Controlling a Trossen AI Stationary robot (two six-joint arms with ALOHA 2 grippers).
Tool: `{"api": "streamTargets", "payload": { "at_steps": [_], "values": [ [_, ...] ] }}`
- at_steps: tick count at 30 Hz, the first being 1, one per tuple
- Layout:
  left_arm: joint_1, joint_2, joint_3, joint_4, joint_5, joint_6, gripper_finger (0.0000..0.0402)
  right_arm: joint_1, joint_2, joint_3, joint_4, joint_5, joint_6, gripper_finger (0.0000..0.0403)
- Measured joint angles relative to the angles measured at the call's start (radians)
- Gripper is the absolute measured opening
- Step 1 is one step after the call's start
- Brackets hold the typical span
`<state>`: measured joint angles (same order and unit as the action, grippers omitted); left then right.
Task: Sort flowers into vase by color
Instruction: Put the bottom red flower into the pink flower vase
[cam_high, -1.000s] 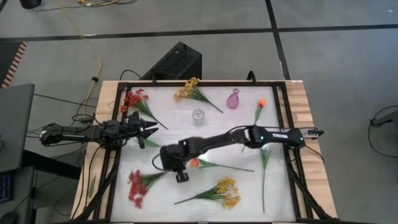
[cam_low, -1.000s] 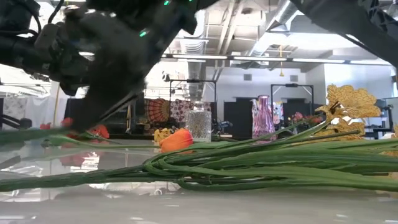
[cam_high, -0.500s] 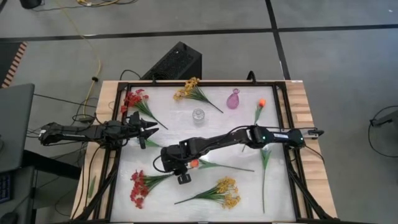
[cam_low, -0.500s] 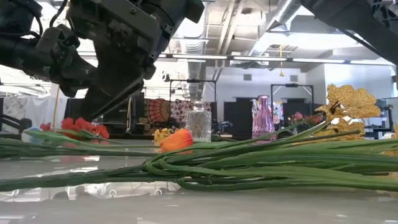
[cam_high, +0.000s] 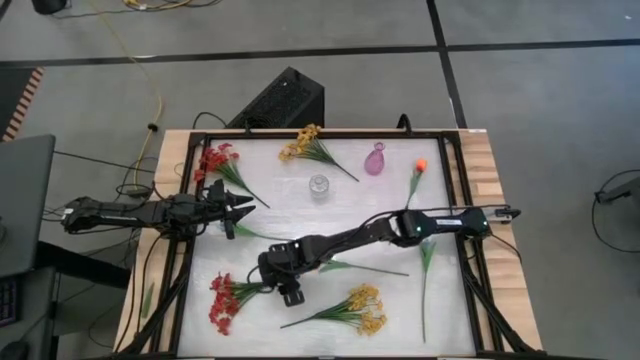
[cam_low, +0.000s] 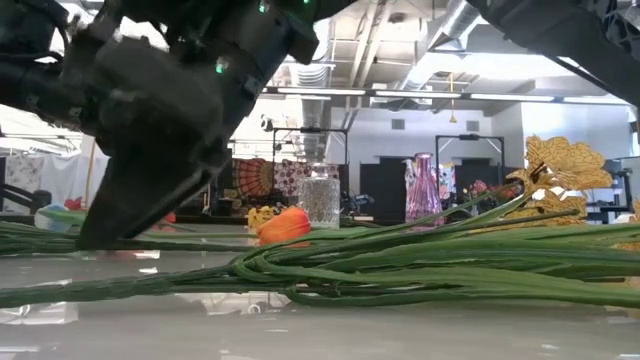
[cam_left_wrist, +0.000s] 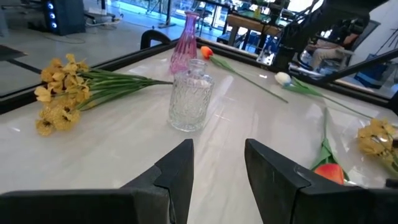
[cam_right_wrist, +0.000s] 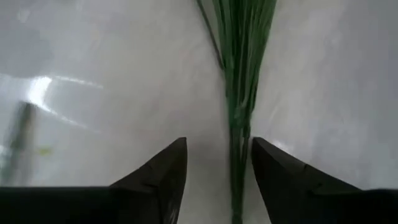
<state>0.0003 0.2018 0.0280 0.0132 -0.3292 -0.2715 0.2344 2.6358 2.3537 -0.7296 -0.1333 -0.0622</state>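
Overhead layout, left to right: your left gripper (cam_high: 243, 207) waits at the table's (cam_high: 300, 225) left edge, fingers (cam_left_wrist: 177, 176) narrowly apart and empty. Red sprays lie at upper left (cam_high: 218, 162) and lower left (cam_high: 225, 299). Your right gripper (cam_high: 277, 284) sits low at lower centre, fingers (cam_right_wrist: 163, 172) parted around the lower red spray's green stem (cam_right_wrist: 239, 118). Note 2 vases, clear (cam_high: 319, 186) and pink (cam_high: 374, 160), at upper centre.

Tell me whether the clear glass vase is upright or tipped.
Upright: the clear glass vase stands on its base, mouth up, and holds no flowers.
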Motion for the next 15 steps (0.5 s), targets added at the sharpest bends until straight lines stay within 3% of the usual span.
{"api": "streamTargets", "payload": {
  "at_steps": [4,7,10,15],
  "values": [
    [0.0,0.01,0.0,0.0,-0.001,0.0,0.0132,0.023,0.0,0.0,-0.016,0.153,-0.028,0.0155],
    [0.0,0.014,0.0,0.0,-0.002,0.001,0.0132,0.046,-0.004,-0.001,-0.018,0.274,-0.074,0.0089],
    [0.0,0.014,0.0,0.0,-0.003,0.001,0.0132,0.055,-0.004,-0.001,-0.029,0.306,-0.074,0.0025],
    [0.0,0.014,0.0,0.0,-0.003,0.001,0.0132,0.054,-0.04,-0.005,-0.101,0.308,0.016,0.0018]
  ]
}}
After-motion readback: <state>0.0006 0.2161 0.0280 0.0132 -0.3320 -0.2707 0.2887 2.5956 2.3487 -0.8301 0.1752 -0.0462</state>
